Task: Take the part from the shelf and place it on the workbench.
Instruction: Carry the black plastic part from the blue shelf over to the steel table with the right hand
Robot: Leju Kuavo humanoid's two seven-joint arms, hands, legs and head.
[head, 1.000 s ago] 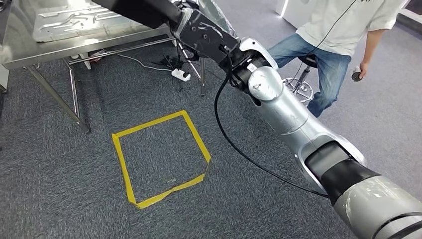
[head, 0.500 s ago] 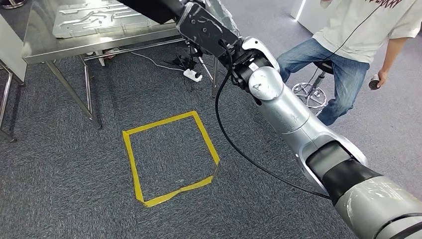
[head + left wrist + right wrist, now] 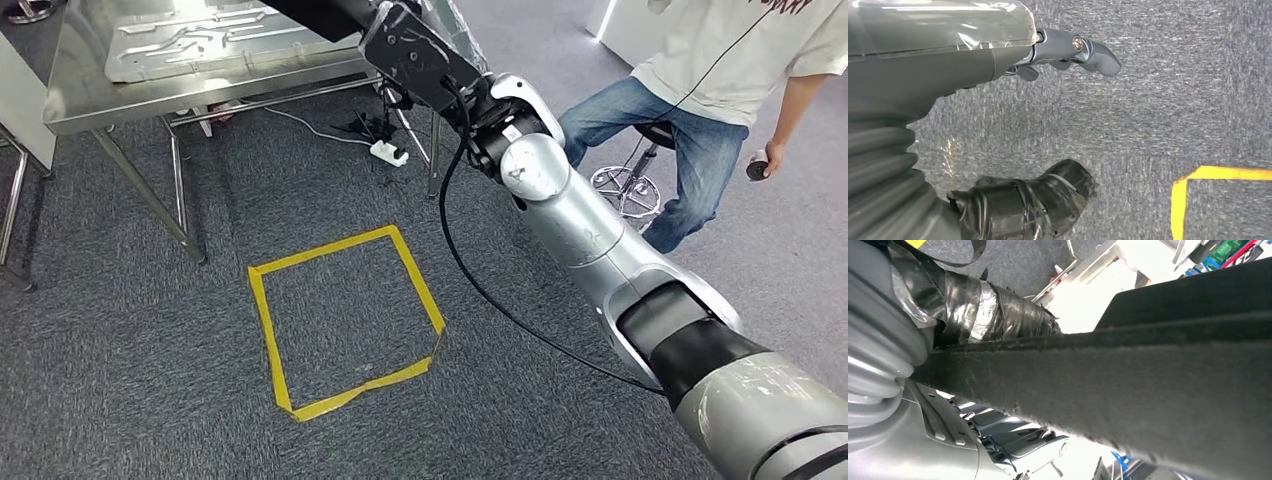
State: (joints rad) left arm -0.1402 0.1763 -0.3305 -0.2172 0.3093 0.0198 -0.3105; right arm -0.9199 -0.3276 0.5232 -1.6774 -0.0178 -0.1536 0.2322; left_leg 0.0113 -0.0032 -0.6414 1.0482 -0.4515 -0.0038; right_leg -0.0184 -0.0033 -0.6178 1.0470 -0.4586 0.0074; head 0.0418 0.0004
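1. Black, flat and felt-edged, the long panel part is off the shelf and in the grip of the robot's right hand. A tape-wrapped digit presses on one face and grey fingers lie under the other.
2. From the head view, the raised right arm reaches forward, and the part's dark end crosses the upper edge of the scene, in line with the right end of the stainless-steel worktop.
3. The worktop lies ahead and to the left of the carrying hand. The part's long axis appears to run out from the hand toward it, along the line of the forearm. How high the part rides above the steel cannot be told.
4. A pressed, ribbed sheet of bright metal covers much of the worktop's middle, so the free strip along the near edge and right corner looks like the likelier landing place.
5. The left hand hangs low over the grey carpet, with its thumb and taped finger apart and nothing between them. It is well apart from the part, so the placing falls to the right arm.
6. A square of yellow tape marks the carpet in front of the worktop, and a seated person in jeans watches from the right.
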